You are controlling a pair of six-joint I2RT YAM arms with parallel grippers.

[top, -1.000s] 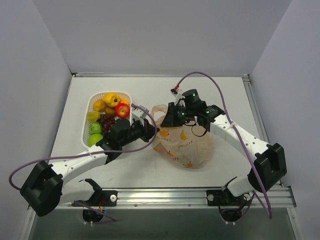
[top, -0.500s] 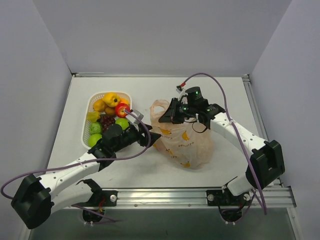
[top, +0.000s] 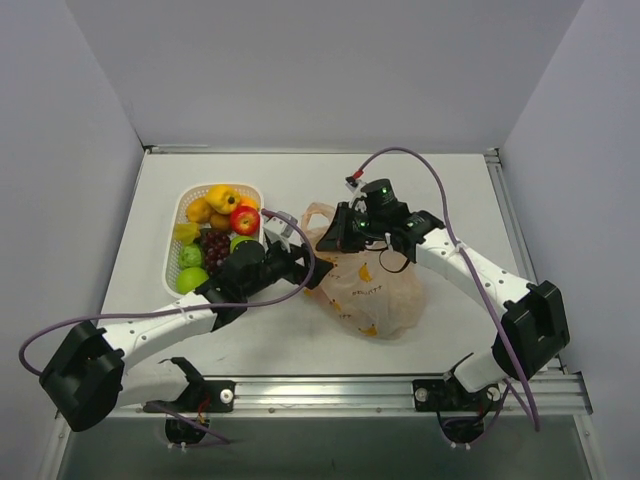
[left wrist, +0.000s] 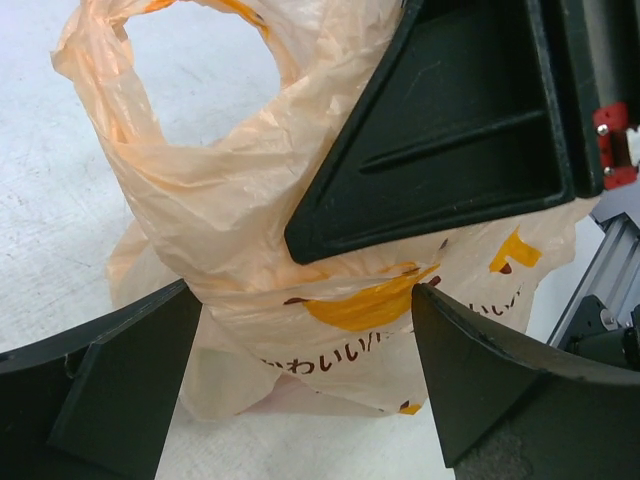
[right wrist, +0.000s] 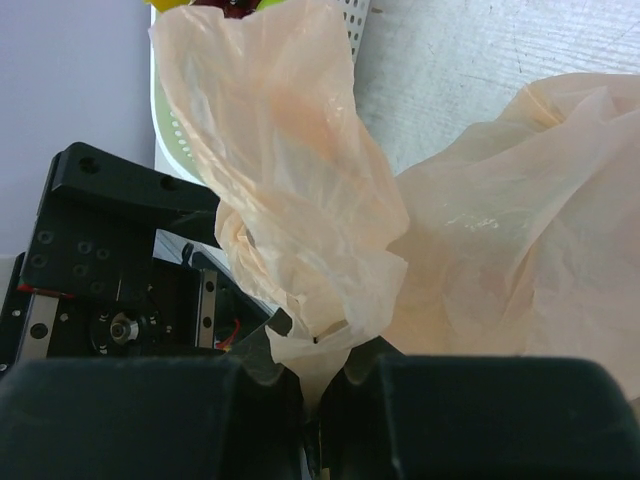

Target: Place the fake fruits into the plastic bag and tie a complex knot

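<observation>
White table [top: 450, 190] seen from above, w/ both arms reaching in from the bottom edge to meet at centre frame. The plastic bag [top: 380, 295] lies just right of centre, a pale orange crinkly heap w/ printed marks, one handle loop standing up toward the upper left of it. At centre left sits a white lattice basket [top: 170, 262], and the fake fruits [top: 222, 200] are heaped inside it: yellow ones at top, a red apple [top: 244, 220], dark grapes [top: 213, 243], green ones at the bottom. Your left gripper [left wrist: 300, 390] is spread wide, fingers either side of the bag's lower body in the wrist view, not clearly pressing it. Your right gripper [right wrist: 310, 385] is pinched tight on a twisted strip of the bag's upper edge, lifting it like a flag at the bottom centre of its wrist view. Progress, as a judgement: early. The basket looks full; you can't tell thru the film whether any fruit is in the bag. Mouth isn't held wide yet. Loading approx all left to do, then the knot, not begun.
</observation>
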